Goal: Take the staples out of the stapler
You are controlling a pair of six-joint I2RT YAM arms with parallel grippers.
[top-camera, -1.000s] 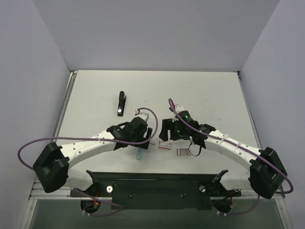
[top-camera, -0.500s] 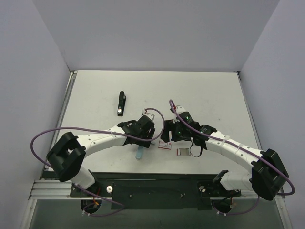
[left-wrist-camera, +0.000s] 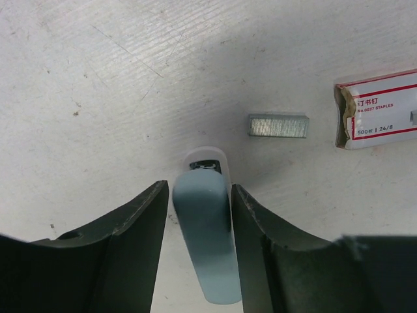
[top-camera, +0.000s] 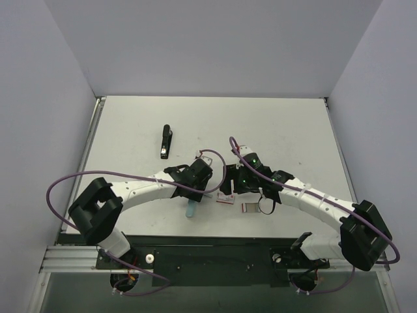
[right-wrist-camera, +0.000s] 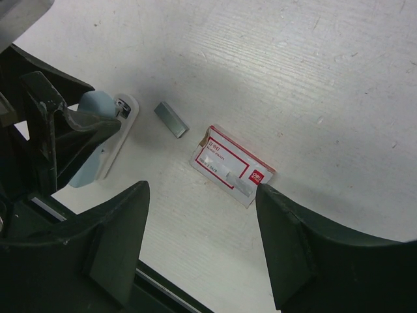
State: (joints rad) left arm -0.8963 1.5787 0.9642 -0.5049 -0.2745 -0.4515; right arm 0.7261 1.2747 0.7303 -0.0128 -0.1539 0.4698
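Where the staples (left-wrist-camera: 278, 126) lie: one short silvery-grey strip, flat on the table (top-camera: 130, 124) near the middle of its near edge, between the stapler's nose and the staple box (left-wrist-camera: 381, 111), touching neither.
Stapler (left-wrist-camera: 203, 248): small, pale blue, lying flat; whether more strips sit inside is hidden.
Left gripper (left-wrist-camera: 199, 195): fingers flank the stapler, right against both sides; I cannot tell whether they pinch it yet.
Right gripper (right-wrist-camera: 199, 215): jaws wide apart and empty, hovering over the box.
Step in hand: probably securing the stapler body.
Next move calls for: a firm, level hold, so the free arm can open the magazine.
Black stapler (top-camera: 166, 141): well apart, toward the far-left corner.
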